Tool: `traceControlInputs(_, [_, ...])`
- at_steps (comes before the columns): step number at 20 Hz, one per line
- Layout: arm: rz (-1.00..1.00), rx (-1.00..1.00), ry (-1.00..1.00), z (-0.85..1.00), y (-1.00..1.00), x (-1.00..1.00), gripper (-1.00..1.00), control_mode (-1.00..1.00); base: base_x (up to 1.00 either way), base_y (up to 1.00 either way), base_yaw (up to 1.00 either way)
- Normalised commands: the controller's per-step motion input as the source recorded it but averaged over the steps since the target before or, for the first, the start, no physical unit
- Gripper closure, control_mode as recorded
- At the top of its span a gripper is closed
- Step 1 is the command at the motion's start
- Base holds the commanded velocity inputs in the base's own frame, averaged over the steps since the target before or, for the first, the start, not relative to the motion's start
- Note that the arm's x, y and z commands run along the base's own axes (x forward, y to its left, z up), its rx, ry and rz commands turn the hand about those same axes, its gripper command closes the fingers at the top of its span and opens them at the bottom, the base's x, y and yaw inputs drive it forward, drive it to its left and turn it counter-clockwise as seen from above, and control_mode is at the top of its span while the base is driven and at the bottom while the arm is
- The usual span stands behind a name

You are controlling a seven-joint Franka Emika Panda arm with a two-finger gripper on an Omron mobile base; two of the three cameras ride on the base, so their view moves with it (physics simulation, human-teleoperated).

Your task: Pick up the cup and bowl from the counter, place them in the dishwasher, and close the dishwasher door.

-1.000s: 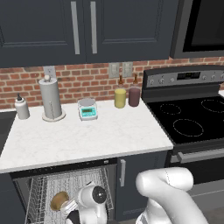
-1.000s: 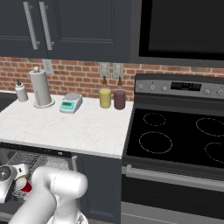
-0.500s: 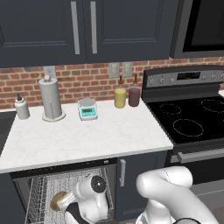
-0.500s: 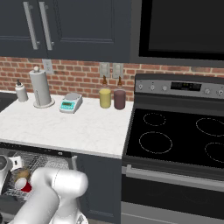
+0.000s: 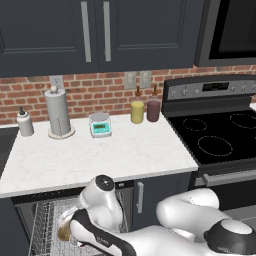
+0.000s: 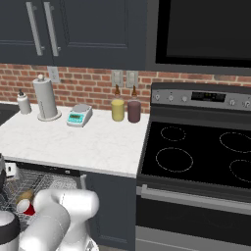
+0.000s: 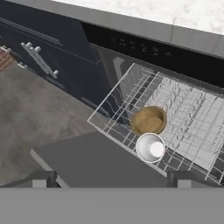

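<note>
In the hand view the dishwasher's wire rack [image 7: 192, 113] is pulled out, with the tan bowl [image 7: 148, 120] upright in it. The red cup [image 7: 150, 148] lies tipped right beside the bowl, seen from above with its white rim and pale inside. The dishwasher door [image 7: 96, 164] lies open and flat below the rack. My gripper [image 7: 113, 178] hangs open above the door, a little back from both dishes, with nothing between its fingertips [image 7: 45, 178]. From the right base view the cup [image 6: 27, 208] and bowl [image 6: 24, 196] show in the rack [image 6: 34, 177], partly behind my arm. The bowl's edge [image 5: 63, 233] peeks out beside my arm.
On the marble counter [image 5: 105, 155] stand a paper-towel holder [image 5: 58, 112], a soap bottle [image 5: 24, 123], a small scale [image 5: 100, 124], a yellow jar [image 5: 137, 111] and a maroon jar [image 5: 153, 110]. The black stovetop [image 5: 220, 135] lies to the right, and a dark cabinet door [image 5: 150, 195] adjoins the dishwasher.
My hand has risen and drawn back from the rack. The gripper stays open and the cup and bowl rest where they were.
</note>
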Motion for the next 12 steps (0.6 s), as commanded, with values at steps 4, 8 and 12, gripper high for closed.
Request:
traceControlInputs(4, [0.00, -0.05, 0.09, 0.54, 0.46, -0.21, -1.00, -1.00, 0.00, 0.00, 0.00])
traceControlInputs(8, [0.00, -0.14, 0.02, 0.31, 0.52, -0.53, -1.00, -1.00, 0.00, 0.00, 0.00])
traceControlInputs(12, [0.00, -0.30, -0.15, 0.05, 0.67, -0.83, -1.00, -1.00, 0.00, 0.00, 0.00])
